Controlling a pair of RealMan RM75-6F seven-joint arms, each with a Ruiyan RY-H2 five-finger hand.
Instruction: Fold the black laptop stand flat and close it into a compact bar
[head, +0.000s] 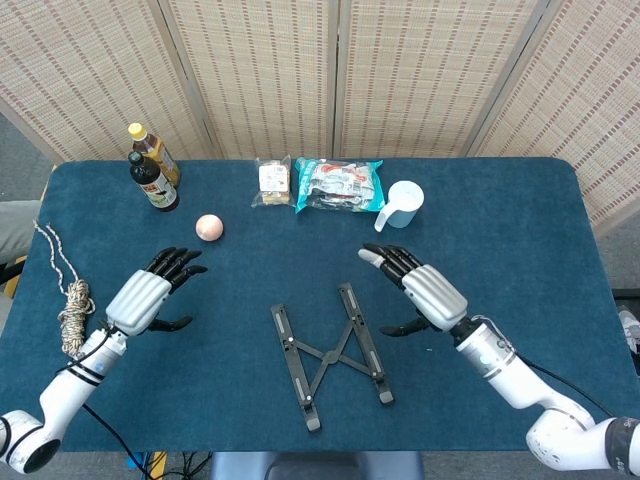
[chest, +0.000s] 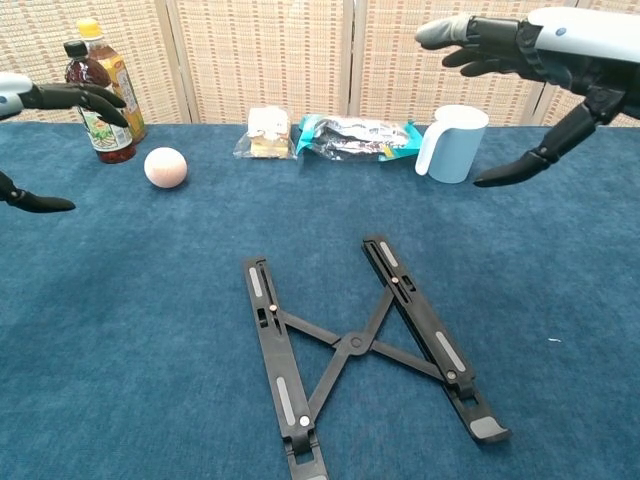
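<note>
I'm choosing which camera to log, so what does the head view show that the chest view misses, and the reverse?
Only the head view shows the coiled rope at the table's left edge and both hands whole: left hand and right hand, open, above the cloth. Only the chest view shows the side profile: the laptop stand lies flat on the table. Both show the stand with its two bars spread apart and crossed links between them, plus the bottles, ball, snack packets and cup.
</note>
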